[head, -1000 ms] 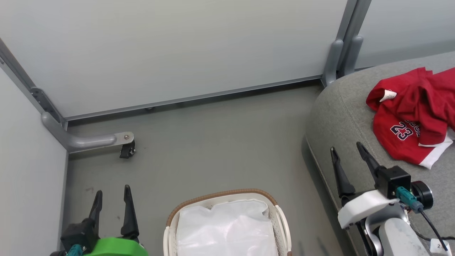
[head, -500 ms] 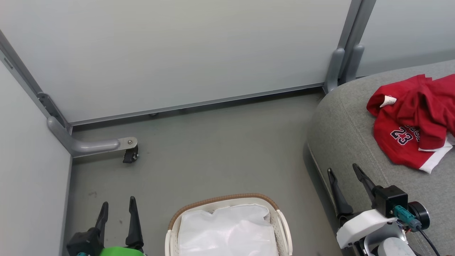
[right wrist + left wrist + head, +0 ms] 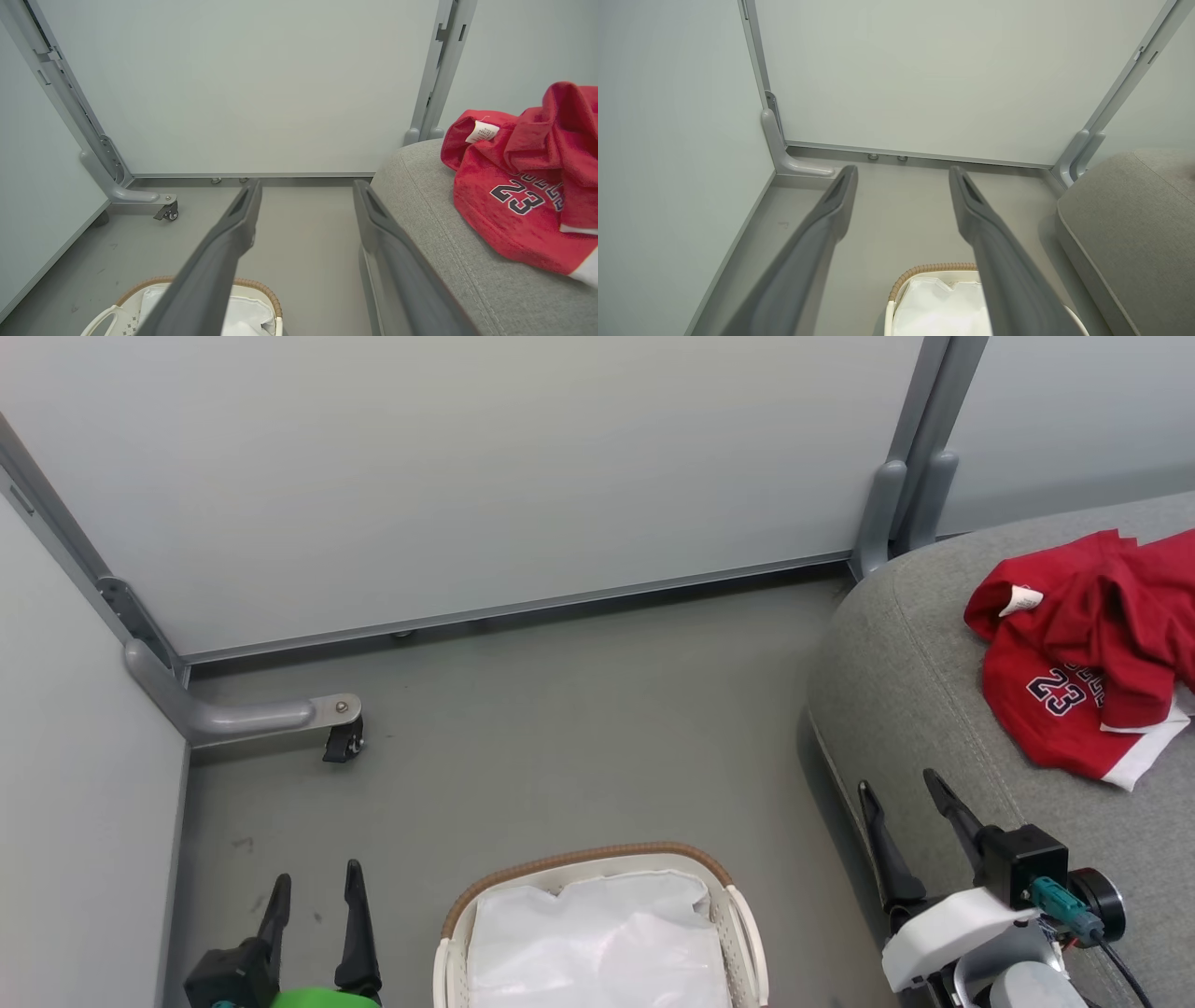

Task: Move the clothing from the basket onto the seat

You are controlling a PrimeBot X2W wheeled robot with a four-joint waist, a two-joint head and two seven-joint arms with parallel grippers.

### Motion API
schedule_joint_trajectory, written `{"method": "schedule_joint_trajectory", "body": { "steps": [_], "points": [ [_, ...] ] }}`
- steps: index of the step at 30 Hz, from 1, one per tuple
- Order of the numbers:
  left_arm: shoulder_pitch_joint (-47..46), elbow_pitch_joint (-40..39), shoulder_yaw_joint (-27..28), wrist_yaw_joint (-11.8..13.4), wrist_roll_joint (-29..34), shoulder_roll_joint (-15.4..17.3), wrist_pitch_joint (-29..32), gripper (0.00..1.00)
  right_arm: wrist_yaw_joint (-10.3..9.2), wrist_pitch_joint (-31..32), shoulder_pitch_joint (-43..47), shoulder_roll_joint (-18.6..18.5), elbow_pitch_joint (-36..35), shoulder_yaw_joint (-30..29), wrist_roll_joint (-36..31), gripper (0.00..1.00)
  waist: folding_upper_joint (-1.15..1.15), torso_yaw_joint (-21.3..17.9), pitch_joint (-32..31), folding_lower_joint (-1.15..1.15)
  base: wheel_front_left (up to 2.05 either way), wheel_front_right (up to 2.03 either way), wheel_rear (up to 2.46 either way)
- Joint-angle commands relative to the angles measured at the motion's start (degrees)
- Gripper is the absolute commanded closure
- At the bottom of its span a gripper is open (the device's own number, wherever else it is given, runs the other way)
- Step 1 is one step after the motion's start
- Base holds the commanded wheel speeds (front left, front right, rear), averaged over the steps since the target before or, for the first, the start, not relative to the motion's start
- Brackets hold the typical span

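Note:
The red clothing (image 3: 1083, 663) lies crumpled on the grey seat (image 3: 906, 653) at the right, navy "23" and a white hem showing; in the right wrist view the clothing (image 3: 518, 186) rests on the seat (image 3: 430, 219). The off-white basket (image 3: 738, 915) with a brown woven rim stands on the floor at bottom centre, holding a white liner (image 3: 597, 943); I see no red fabric in it. My left gripper (image 3: 316, 887) is open over the floor left of the basket. My right gripper (image 3: 898, 786) is open at the seat's front edge, holding nothing.
Pale partition panels (image 3: 467, 476) wall in the floor at the back and left. A grey metal foot with a small caster (image 3: 341, 742) juts from the left corner. Grey upright posts (image 3: 910, 467) stand behind the seat. Grey floor (image 3: 579, 728) lies between basket and panels.
The head view has shifted slightly, so everything sits a little lower in the picture. Both grippers have drawn back toward the bottom edge, still open. The clothing has not moved on the seat.

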Motion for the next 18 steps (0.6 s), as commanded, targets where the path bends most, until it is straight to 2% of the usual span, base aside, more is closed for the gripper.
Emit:
{"method": "schedule_joint_trajectory", "body": {
  "steps": [1,5,18],
  "points": [
    [0.02,0.32,0.00,0.00,0.02,-0.02,0.01,1.00,0.01,0.01,0.01,0.04,0.26,0.00,0.03,1.00,0.00,0.00,0.00,0.00,0.00,0.00,0.00],
    [-0.03,2.06,0.13,-0.05,-0.67,-0.16,0.24,1.00,0.01,0.37,0.60,0.34,1.94,-0.11,0.77,1.00,0.00,0.00,0.00,0.00,0.00,0.00,0.00],
    [-1.86,1.33,1.99,-1.01,-13.36,-0.13,3.92,1.00,0.00,4.02,0.23,0.25,0.98,-1.69,15.30,1.00,0.00,0.08,-0.03,0.00,0.00,0.00,0.00]
  ]
}}
